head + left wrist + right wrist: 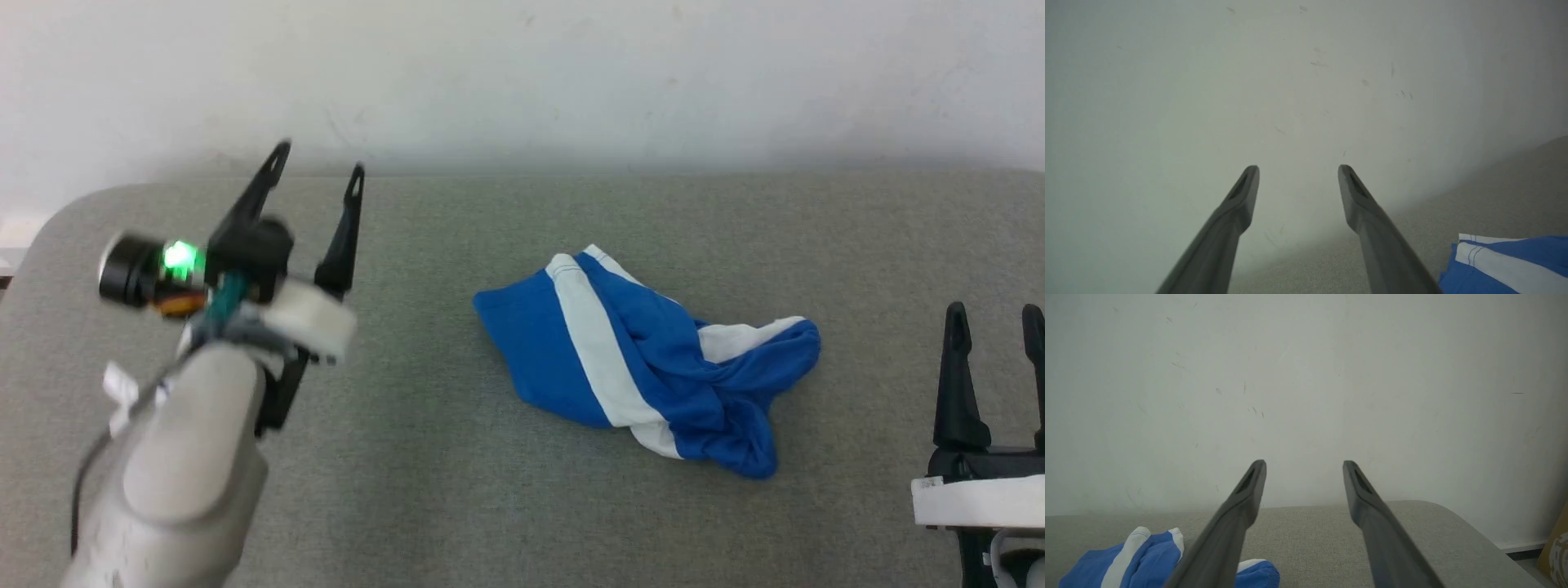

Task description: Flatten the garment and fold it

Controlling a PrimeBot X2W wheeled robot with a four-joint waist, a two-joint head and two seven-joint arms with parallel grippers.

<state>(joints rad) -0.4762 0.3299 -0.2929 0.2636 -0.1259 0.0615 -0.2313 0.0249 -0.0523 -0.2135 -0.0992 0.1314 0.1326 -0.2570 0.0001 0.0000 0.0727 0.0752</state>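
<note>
Nothing of the task is judged to be done yet. The garment (637,359), a pair of royal blue soft athletic shorts with broad white side stripes, is seen lying crumpled and twisted near the middle of the grey fabric-covered surface (457,506). It is bunched into a heap, with 1 end rolled over on itself. The spreading flat and every fold are judged to be left.

The left gripper (319,159), with its long dark fingers, is held raised at the left, well apart from the garment. Its jaws are spread wide and nothing is held between them. The right gripper (993,310) is seen at the lower right edge, also apart from the garment, with its jaws parted and empty.

Counted: 1 garment, 2 grippers with 2 fingers each, and 1 surface, backed by 1 pale scuffed wall (522,73). On the garment, 1 broad white stripe is seen crossing the left part, and a further white patch is seen at the right.
</note>
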